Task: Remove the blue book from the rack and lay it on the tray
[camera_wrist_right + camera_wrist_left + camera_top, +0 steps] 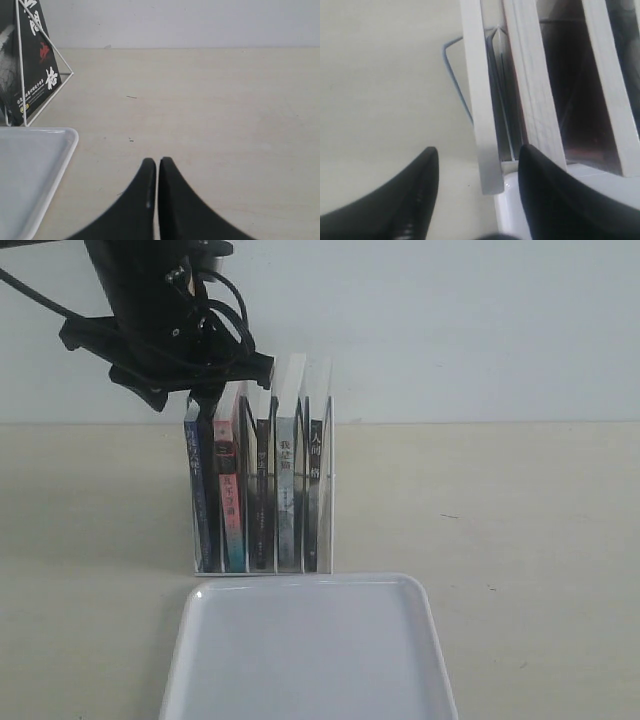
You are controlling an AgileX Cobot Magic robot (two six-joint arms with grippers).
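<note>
the blue book (197, 495) stood upright in the leftmost slot of the rack (331, 490), spine facing near, with a pink-and-teal book (229, 502) just right of it and three more books in the slots further right. the rack sat on the table (530, 540) just beyond the far edge of the tray (310, 660), which lay flat at the near side. the left gripper (203, 400) hung over the rack's left end, right at the top of the blue book. in the left wrist view its fingers (417, 195) were spread wide, one on either side of the book's pale top edge, with a gap between the outer finger and the book; whether the inner finger touched anything could not be told. it had hold of nothing. the right gripper (157, 162) did not show in the exterior view; in its wrist view its fingers were pressed together with only a sliver between them and nothing in them, over the table right of the tray, with the tray's corner and a black book (37, 70) at the rack's right end in sight.
</note>
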